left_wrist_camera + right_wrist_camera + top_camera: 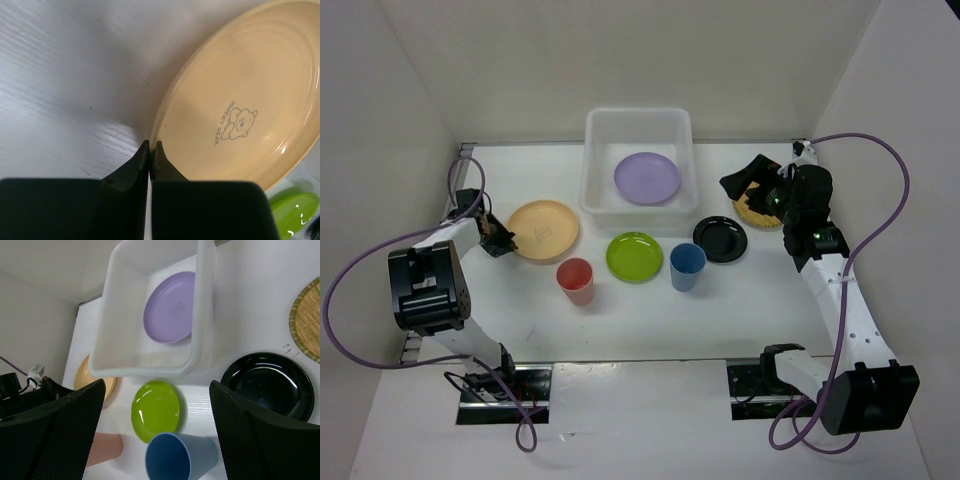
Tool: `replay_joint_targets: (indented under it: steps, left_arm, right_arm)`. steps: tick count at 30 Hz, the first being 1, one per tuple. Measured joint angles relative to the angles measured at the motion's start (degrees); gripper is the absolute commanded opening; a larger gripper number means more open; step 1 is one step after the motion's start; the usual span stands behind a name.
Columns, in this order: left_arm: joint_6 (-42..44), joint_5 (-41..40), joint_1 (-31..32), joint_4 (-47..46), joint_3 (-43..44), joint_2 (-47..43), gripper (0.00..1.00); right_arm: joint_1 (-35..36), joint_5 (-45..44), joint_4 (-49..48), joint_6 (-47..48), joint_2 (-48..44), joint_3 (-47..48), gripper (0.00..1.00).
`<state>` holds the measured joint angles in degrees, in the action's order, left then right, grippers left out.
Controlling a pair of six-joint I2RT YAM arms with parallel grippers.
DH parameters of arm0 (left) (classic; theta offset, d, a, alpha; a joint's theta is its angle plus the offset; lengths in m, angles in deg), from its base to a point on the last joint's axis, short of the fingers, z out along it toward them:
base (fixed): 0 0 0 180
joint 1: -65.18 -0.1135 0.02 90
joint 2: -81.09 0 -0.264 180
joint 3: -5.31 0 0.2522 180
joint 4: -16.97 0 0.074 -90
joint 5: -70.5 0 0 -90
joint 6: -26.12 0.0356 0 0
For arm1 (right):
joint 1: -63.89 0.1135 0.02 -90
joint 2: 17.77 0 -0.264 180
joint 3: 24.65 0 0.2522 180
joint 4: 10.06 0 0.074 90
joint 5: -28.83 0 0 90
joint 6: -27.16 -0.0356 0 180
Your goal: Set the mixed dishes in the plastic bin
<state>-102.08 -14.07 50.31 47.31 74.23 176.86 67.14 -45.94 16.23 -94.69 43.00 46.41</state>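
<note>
The plastic bin (588, 160) stands at the back centre with the lavender plate (647, 178) inside. The peach-orange plate (545, 229) lies left of it. My left gripper (500, 240) is shut on that plate's left rim (240, 100), its fingertips (145, 150) pinched at the edge. The lime green plate (634, 256), black plate (720, 239), red cup (575, 280) and blue cup (687, 266) sit in front of the bin. My right gripper (750, 180) is open and empty, raised over the tan woven disc (752, 212).
The right wrist view looks down on the bin wall (200, 315), green plate (156, 410), blue cup (175, 460) and black plate (267, 382). White walls enclose the table on three sides. Cables loop at both outer edges.
</note>
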Motion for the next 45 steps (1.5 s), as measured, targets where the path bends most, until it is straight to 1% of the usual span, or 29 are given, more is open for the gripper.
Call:
replay_joint_targets:
  steps: [3, 8, 12, 18, 25, 27, 31, 35, 39, 42, 45]
  left_arm:
    - [0.04, -2.67, 0.0, 2.6, 1.51, -1.75, 0.0]
    - [0.48, -10.38, -0.09, 7.93, 5.97, -7.67, 0.0]
    - [0.55, -12.98, -0.39, 9.79, 11.13, -10.03, 0.0]
    - [0.81, -11.13, 0.61, 12.26, 20.24, -10.58, 0.0]
    - [0.81, -5.81, 8.2, 11.76, 32.68, -9.7, 0.0]
    - [1.4, -5.14, 10.93, 12.22, 36.61, -7.74, 0.0]
    - [3.21, -4.55, 18.01, 12.09, 46.16, -0.22, 0.0]
    - [3.82, -3.48, 23.56, 12.83, 52.37, 7.56, 0.0]
    - [5.03, -2.34, 25.99, 15.52, 58.55, 15.32, 0.0]
    - [5.42, -2.23, 26.45, 17.46, 64.5, 21.27, 0.0]
    - [5.51, -2.23, 26.73, 18.43, 68.0, 25.18, 0.0]
  right_arm:
    - [0.0, 0.02, 0.02, 0.0, 0.0, -0.02, 0.89]
    - [0.0, 0.04, 0.02, 0.0, 0.0, -0.02, 0.89]
    - [0.0, 0.04, 0.02, 0.0, 0.0, -0.02, 0.89]
    - [0.0, 0.13, 0.02, -0.22, 0.0, -0.02, 0.89]
    - [0.0, 0.2, 0.02, -0.63, -0.02, 0.0, 0.89]
    - [0.0, 0.17, 0.02, -0.87, -0.07, 0.0, 0.89]
    - [0.0, 0.11, 0.02, -1.38, -0.26, 0.0, 0.89]
    - [0.0, -0.17, 0.15, -1.62, -0.7, 0.0, 0.89]
    - [0.0, -1.07, 0.15, -1.77, -2.19, 0.0, 0.89]
    - [0.0, -1.25, 0.13, -1.95, -2.82, 0.0, 0.89]
    - [0.26, -1.44, 0.15, -2.05, -2.86, 0.0, 0.89]
